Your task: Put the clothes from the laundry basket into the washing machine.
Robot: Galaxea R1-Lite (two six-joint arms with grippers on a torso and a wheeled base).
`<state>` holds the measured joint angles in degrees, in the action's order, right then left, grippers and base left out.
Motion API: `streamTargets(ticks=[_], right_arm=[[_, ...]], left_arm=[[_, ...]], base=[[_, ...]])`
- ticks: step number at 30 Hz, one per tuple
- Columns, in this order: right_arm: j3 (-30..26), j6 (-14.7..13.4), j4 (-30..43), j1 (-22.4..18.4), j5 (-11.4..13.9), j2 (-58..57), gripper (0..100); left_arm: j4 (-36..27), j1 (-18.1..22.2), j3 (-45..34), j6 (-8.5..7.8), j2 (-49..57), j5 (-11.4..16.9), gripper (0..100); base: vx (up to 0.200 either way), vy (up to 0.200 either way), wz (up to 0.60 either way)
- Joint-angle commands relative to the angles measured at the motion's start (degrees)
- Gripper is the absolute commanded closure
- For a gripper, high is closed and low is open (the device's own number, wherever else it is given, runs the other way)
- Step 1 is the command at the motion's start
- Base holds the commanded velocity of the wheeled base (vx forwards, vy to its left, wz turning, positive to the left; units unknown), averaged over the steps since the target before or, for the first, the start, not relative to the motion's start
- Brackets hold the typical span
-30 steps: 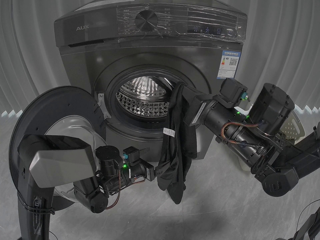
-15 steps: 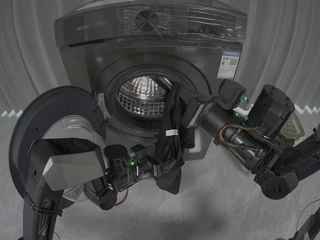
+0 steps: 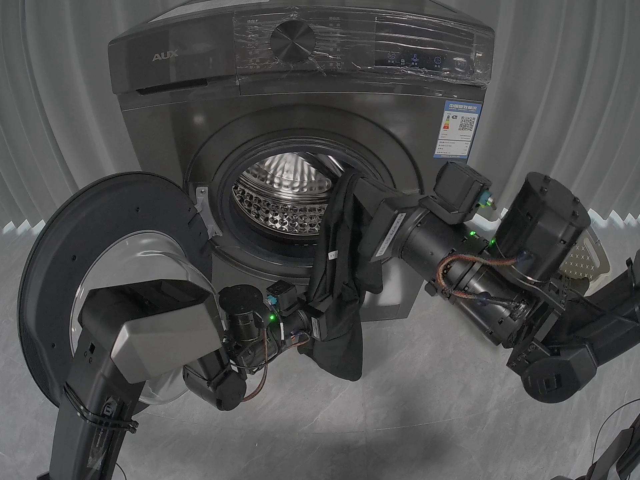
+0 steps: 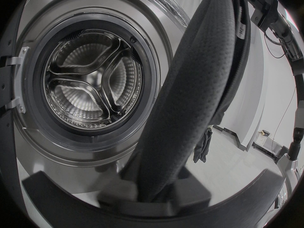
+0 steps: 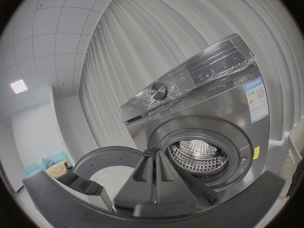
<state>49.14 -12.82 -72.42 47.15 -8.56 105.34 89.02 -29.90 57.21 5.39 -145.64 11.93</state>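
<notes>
Door (image 3: 113, 235) swung wide at far left. Left hand (image 3: 325, 319) low before washing machine (image 3: 200, 121), forearm tilted up, clamped on lower fold of black garment (image 3: 340, 261). Cloth hanging across right rim of drum (image 3: 287, 198) mouth, outside it. Right hand (image 3: 355, 178) up at that rim, pinched shut on top end, arm stretched in from right. Left wrist view: steel paddles inside drum. Right wrist view: fingers (image 5: 172, 181) pressed together, dark bunch at tips.
</notes>
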Motion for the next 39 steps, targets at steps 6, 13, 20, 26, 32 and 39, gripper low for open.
streamTargets(ticks=[6,13,20,26,32,39], right_arm=[[0.6,-0.1,0.0,-3.3,0.2,0.4,100],[0.6,-0.4,0.0,-7.8,1.0,1.9,100],[1.8,-0.6,-0.2,-9.7,1.6,6.2,100],[1.4,-0.6,-1.3,-9.6,1.6,9.7,100],[0.0,-0.4,-2.2,-9.2,1.7,13.0,100],[-4.7,-0.2,-6.1,-8.9,2.0,16.7,100]], left_arm=[[0.2,-0.7,-7.2,-0.47,6.2,0.3,100],[0.4,-1.6,-20.6,-0.55,19.0,1.4,100],[0.2,-5.4,-32.3,-0.47,32.0,2.5,100],[0.3,-7.1,-35.9,-0.64,37.3,2.3,100],[0.2,-6.9,-33.7,-0.73,39.6,1.7,100],[0.1,-6.4,-28.8,-0.2,39.9,-3.1,100]], base=[[0.0,0.0,0.0],[0.0,0.0,0.0],[0.0,0.0,0.0],[0.0,0.0,0.0],[0.0,0.0,0.0],[0.0,0.0,0.0]])
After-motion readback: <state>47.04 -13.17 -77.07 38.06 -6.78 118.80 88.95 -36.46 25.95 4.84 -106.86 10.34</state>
